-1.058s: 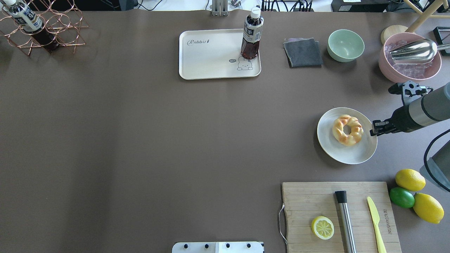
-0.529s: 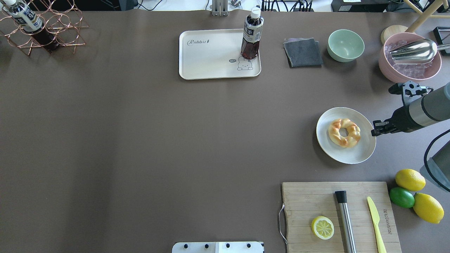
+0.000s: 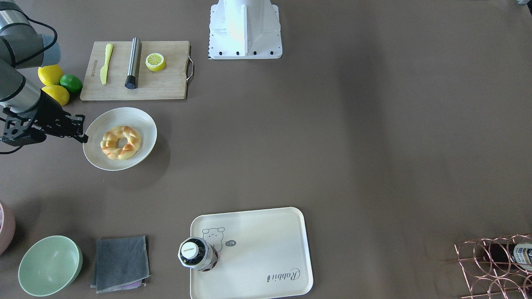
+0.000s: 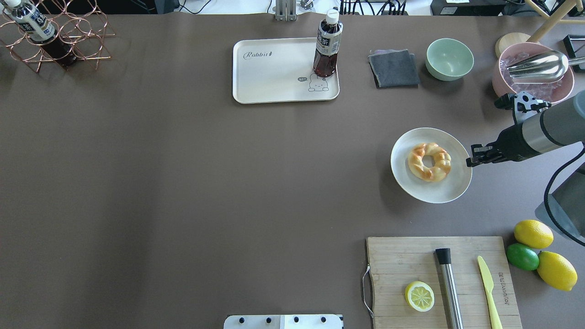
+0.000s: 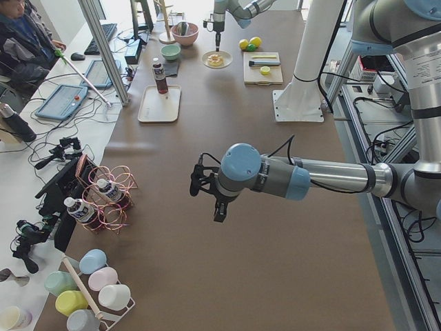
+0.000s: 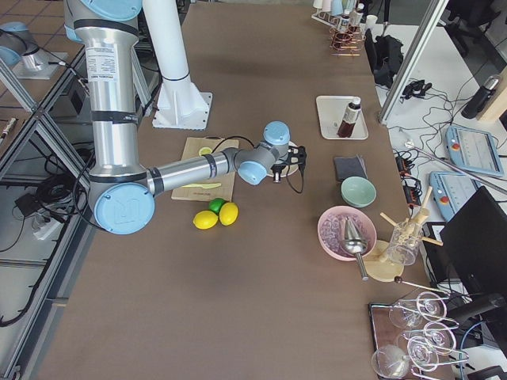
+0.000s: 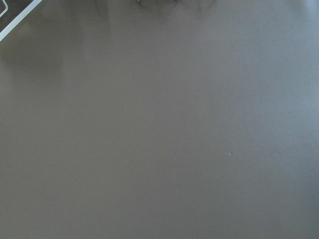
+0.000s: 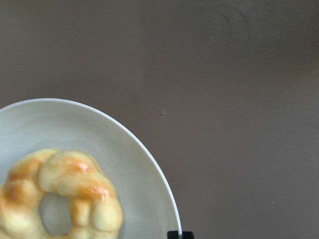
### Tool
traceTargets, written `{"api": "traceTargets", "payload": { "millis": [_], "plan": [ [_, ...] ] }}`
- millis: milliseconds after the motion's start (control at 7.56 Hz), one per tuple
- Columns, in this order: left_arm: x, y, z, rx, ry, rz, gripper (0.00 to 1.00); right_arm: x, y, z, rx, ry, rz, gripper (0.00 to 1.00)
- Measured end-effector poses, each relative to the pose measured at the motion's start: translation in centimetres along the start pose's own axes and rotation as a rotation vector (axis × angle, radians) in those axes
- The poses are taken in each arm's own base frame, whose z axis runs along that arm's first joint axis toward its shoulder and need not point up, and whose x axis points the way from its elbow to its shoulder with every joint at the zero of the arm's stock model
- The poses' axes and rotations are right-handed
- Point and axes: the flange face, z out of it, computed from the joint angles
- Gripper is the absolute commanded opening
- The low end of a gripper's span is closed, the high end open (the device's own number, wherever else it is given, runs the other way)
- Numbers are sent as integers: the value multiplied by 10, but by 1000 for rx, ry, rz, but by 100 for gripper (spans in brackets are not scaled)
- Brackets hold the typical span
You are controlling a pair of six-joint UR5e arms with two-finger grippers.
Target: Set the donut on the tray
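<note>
I'm seeing the right claw [image 4: 470, 161] touching the rim of the plate [image 4: 438, 191]; whether it's pinching, I cannot tell. The donut [image 4: 429, 161] is sitting on that plate, well apart from the tray [image 4: 274, 80].

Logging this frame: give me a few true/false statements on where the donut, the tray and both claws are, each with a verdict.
1. The braided golden donut lies on the round white plate. True.
2. The cream rectangular tray has nothing on it. False: a white-capped bottle of dark liquid stands on it, next to the bear drawing.
3. The right claw has its tip at the plate's rim. True.
4. The yellow lemon half lies on the plate next to the donut. False: it lies on the wooden cutting board.
5. The left claw hangs over the tray. False: it hangs over bare brown table, away from the tray.
</note>
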Motion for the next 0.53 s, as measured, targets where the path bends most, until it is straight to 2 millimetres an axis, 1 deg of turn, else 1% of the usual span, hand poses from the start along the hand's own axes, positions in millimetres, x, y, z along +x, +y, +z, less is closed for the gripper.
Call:
{"api": "traceTargets", "payload": {
  "millis": [132, 264, 397, 529],
  "plan": [
    [33, -30, 13, -20, 13, -41, 98, -17, -5, -7, 9, -17, 18, 0],
    [72, -59, 28, -38, 14, -67, 98, -37, -10, -14, 14, -22, 29, 0],
    [116, -81, 46, -57, 13, -89, 98, -62, -14, -22, 15, -20, 33, 0],
    [164, -100, 65, -79, 24, -130, 98, -86, -14, -26, 15, -12, 31, 0]
  ]
}}
